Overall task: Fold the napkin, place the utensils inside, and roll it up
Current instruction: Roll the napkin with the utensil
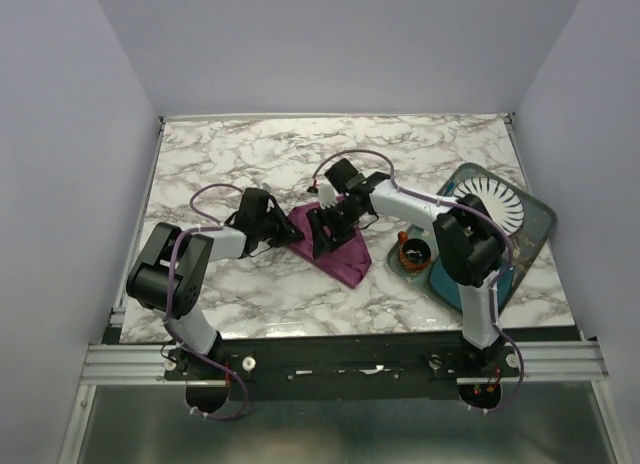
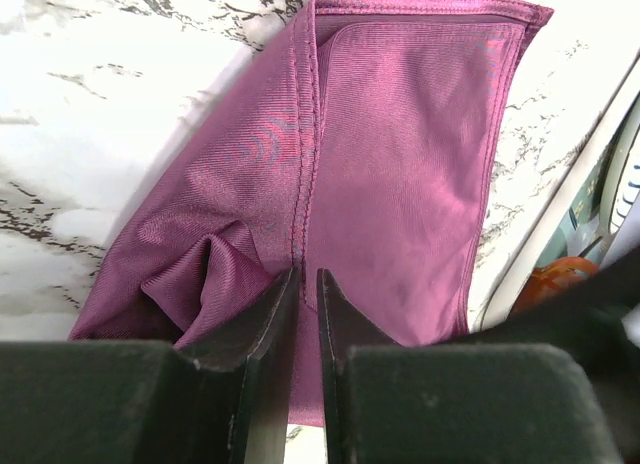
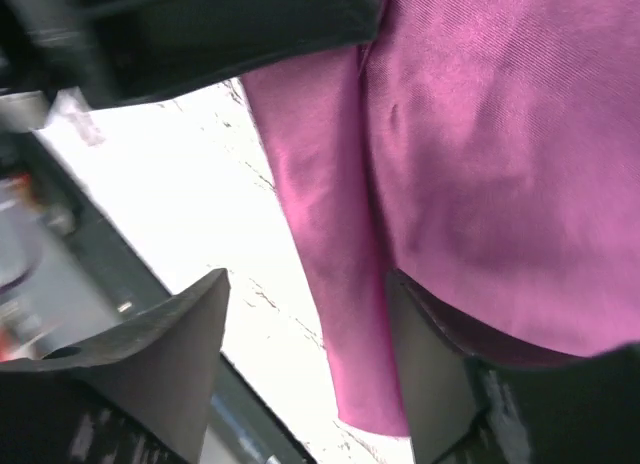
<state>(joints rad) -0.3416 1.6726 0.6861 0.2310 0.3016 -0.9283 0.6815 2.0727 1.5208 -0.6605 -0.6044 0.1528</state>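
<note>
The plum-purple napkin (image 1: 345, 252) lies folded on the marble table, between the two grippers. In the left wrist view the napkin (image 2: 400, 164) is a folded panel with a stitched seam. My left gripper (image 2: 306, 276) is shut on its bunched near edge at the seam, and it sits at the napkin's left end in the top view (image 1: 288, 230). My right gripper (image 1: 322, 240) is low over the napkin's middle. It is open (image 3: 307, 276), with a long edge of the napkin (image 3: 480, 164) between its jaws. The knife is not in view.
A white plate (image 1: 492, 204) sits on a teal-blue mat (image 1: 535, 234) at the right. A small orange-rimmed dark cup (image 1: 413, 252) stands by the mat's left edge, close to the napkin, and it also shows in the left wrist view (image 2: 550, 279). Bare marble lies to the far left and along the back.
</note>
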